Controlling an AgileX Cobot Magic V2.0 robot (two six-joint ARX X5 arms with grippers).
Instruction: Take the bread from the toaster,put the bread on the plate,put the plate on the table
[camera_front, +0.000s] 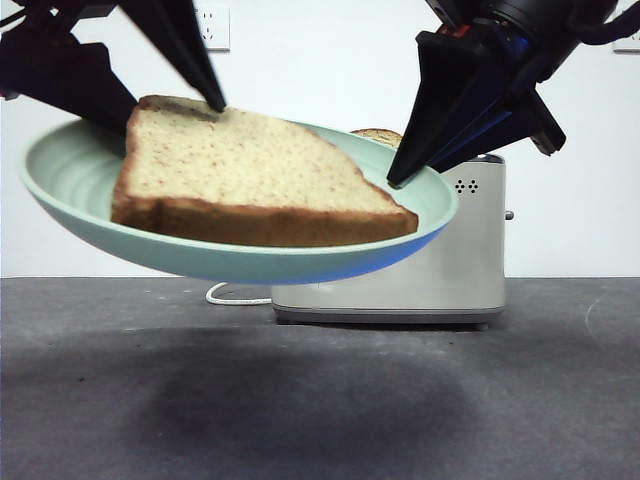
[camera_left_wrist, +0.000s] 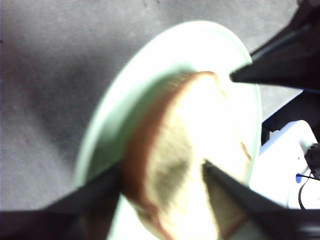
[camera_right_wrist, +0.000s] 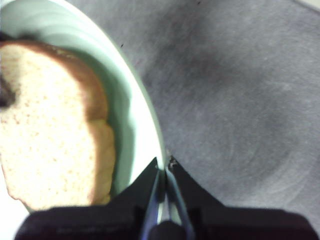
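The pale green plate (camera_front: 70, 180) hangs tilted in the air above the table (camera_front: 320, 400), in front of the toaster (camera_front: 460, 260). The bread (camera_front: 240, 170) lies flat on it. My right gripper (camera_front: 395, 180) is shut on the plate's right rim; the right wrist view shows its jaws (camera_right_wrist: 164, 162) pinching the plate's rim (camera_right_wrist: 130, 115) beside the bread (camera_right_wrist: 45, 140). My left gripper (camera_front: 170, 110) is open at the plate's upper left, one fingertip on the slice's top edge. In the left wrist view its jaws (camera_left_wrist: 161, 165) are spread over the bread (camera_left_wrist: 200, 115) and plate (camera_left_wrist: 150, 65).
The toaster stands at the back right of the table, its white cord (camera_front: 225, 297) looping out to the left. The brown top of another slice (camera_front: 378, 135) shows above it, behind the plate's rim. A wall outlet (camera_front: 212, 25) is behind.
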